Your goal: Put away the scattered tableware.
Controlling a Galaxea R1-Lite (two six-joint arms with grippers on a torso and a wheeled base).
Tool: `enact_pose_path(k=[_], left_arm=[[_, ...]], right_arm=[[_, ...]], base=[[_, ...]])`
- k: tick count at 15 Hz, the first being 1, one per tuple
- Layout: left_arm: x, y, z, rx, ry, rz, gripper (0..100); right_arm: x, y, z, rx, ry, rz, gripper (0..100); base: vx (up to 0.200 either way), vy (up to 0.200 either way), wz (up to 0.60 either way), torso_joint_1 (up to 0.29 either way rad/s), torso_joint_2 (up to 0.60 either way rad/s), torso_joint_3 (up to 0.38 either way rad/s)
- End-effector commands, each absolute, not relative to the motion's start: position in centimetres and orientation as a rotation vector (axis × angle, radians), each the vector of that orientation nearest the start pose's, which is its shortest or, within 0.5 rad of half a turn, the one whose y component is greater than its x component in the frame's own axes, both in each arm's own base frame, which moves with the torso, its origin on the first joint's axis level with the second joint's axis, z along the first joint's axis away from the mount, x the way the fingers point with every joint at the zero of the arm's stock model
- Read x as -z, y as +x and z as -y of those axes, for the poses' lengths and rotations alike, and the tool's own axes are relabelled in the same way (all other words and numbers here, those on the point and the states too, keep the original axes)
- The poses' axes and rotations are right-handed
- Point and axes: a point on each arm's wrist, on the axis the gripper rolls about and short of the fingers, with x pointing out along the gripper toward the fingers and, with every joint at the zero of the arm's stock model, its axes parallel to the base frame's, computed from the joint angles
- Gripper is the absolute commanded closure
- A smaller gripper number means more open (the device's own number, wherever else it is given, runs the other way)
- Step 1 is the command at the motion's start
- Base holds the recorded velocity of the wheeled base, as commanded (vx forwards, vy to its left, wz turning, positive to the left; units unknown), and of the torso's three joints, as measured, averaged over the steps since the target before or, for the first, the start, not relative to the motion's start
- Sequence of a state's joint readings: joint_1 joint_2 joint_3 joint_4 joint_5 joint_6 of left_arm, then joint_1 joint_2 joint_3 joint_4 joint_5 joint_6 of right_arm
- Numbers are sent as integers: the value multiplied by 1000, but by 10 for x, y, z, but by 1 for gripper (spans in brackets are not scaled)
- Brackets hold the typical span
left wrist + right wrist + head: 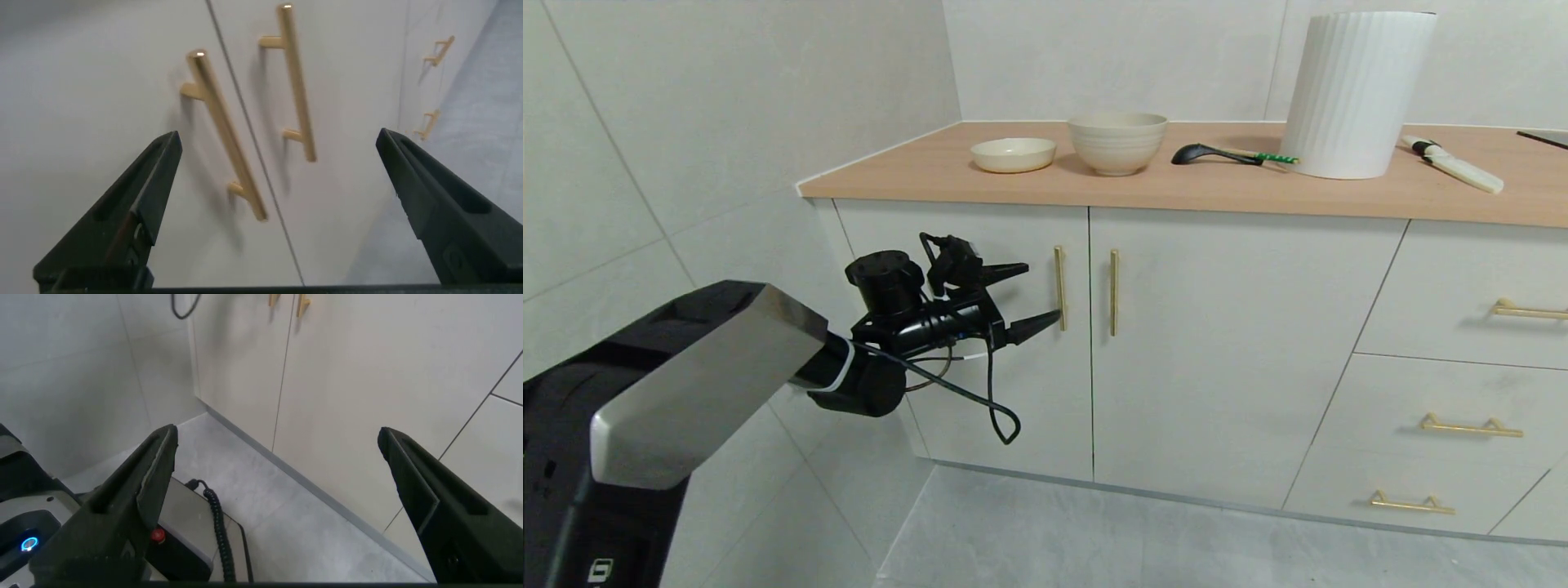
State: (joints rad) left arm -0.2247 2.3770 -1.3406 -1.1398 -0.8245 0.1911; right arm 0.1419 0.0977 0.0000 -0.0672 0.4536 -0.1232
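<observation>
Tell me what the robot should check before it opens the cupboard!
1. Left gripper open: ok.
2. Left door handle lined up between its fingers: ok.
3. Fingers far enough forward to grip the handle: cannot tell.
4. Right gripper open, holding nothing: ok.
5. Bowl and small dish resting on the countertop, back from its edge: ok.

You've got a tall white ribbed tub [1356,90] on the wood counter [915,171] — below it three drawers [1437,380] with gold handles [1470,427], grey floor [1094,539] underneath.
</observation>
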Motion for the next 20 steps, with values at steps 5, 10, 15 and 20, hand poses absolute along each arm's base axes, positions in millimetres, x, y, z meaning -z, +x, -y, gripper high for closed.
enact_pose_path(k=[5,10,15,20], left_arm=[[-87,477,127,1049,162,210,0],[-78,479,149,1144,159,223,0],[-79,493,154,1145,146,250,0],[-81,500,162,1161,131,258,0]], right_arm=[[-84,-18,-7,-596,-114,4,0],[-84,-18,-7,-595,-113,4,0],[-84,-18,-7,-596,-113,4,0],[-84,-18,-7,-595,-111,3,0]], base=[[0,0,0,0,0,0],[0,0,0,0,0,0],[0,0,0,0,0,0],[0,0,0,0,0,0]])
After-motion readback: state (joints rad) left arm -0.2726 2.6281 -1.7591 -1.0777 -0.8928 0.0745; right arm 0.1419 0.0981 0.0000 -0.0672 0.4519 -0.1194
